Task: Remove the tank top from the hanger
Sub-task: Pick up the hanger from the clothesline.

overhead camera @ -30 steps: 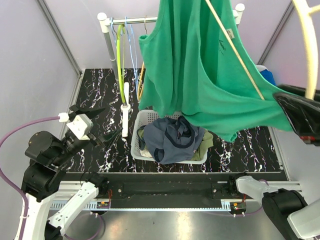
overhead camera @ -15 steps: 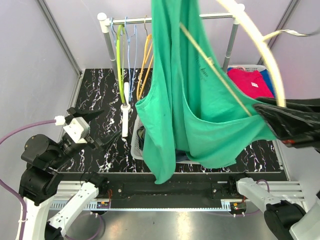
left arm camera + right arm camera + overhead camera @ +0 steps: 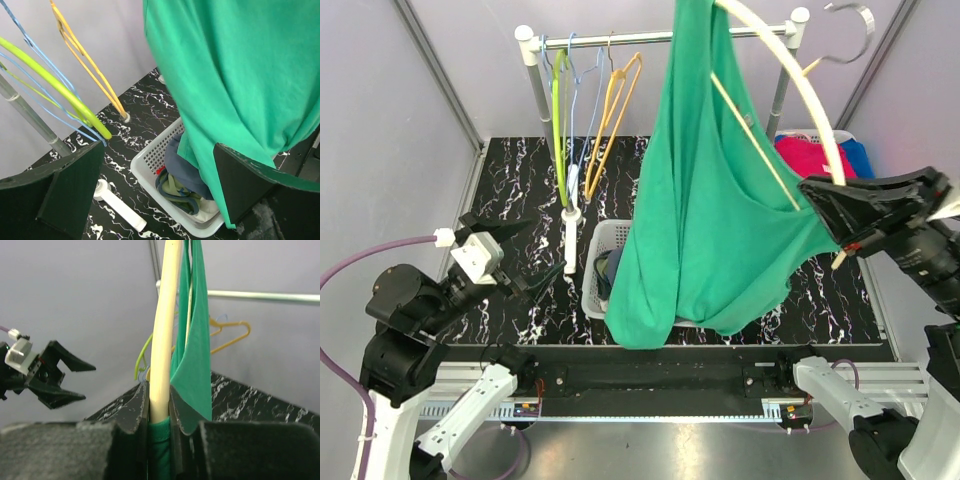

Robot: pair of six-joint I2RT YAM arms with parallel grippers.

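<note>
Your right fingers (image 3: 838, 215) clamp the hanger (image 3: 800, 90), with the tank top (image 3: 710, 220) hanging from it above the table (image 3: 510, 170). Bring the wide-open left fingers (image 3: 543, 245) to the hem and pull down steadily.

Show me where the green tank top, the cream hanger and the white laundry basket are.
Green fabric tank top (image 3: 710, 230), top view, middle of its body.
Cream curved hanger (image 3: 165, 330), right wrist view, its arm.
White plastic mesh basket (image 3: 156, 154), left wrist view, side wall.
</note>
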